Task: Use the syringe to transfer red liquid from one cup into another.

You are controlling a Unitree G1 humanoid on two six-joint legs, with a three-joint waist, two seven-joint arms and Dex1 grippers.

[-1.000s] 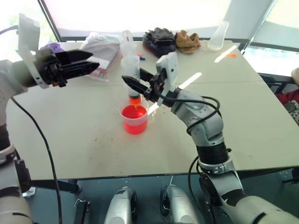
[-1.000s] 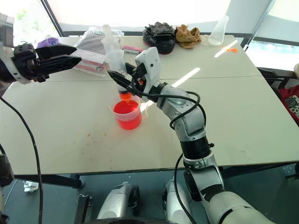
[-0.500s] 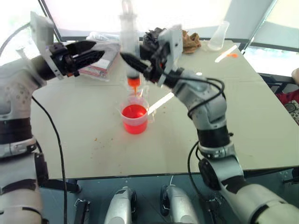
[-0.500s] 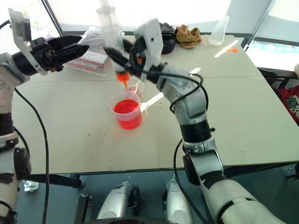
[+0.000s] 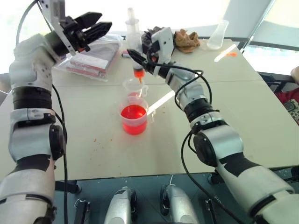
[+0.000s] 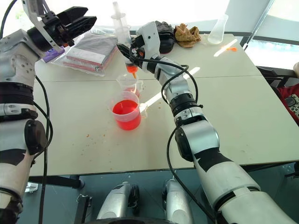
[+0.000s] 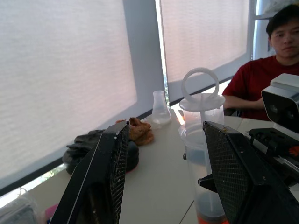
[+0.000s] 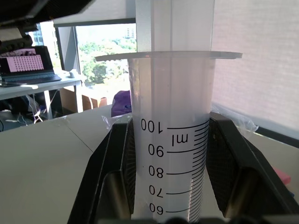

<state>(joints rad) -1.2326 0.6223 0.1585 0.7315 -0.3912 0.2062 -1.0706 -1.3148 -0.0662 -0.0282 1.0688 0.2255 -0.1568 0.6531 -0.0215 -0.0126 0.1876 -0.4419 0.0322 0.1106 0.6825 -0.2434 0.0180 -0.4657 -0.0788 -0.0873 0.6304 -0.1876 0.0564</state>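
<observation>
Flask [image 5: 218,36], gloves [image 5: 159,36] & packets [image 5: 91,55] are seen at bench [image 5: 243,107] rear. Syringe [image 6: 122,38] is clamped upright by right gripper [image 6: 129,55] over small cup [image 6: 129,84]; wide cup [image 6: 126,112] is filled w/ red liquid [image 6: 125,108]. Left gripper [image 5: 93,25] is held apart, empty.

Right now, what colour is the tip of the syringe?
Orange. The syringe tip shows best in the right eye view, above the small cup.

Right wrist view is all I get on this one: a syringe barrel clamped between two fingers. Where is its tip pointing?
Observer: The syringe, held by the right hand, points down over the smaller cup, orange tip just above its rim.
Operator: And the source cup?
Observer: The larger cup stands just nearer the robot, with red liquid in it.
Operator: Left hand?
Observer: The left hand is open, raised to the syringe's left, holding nothing.
</observation>
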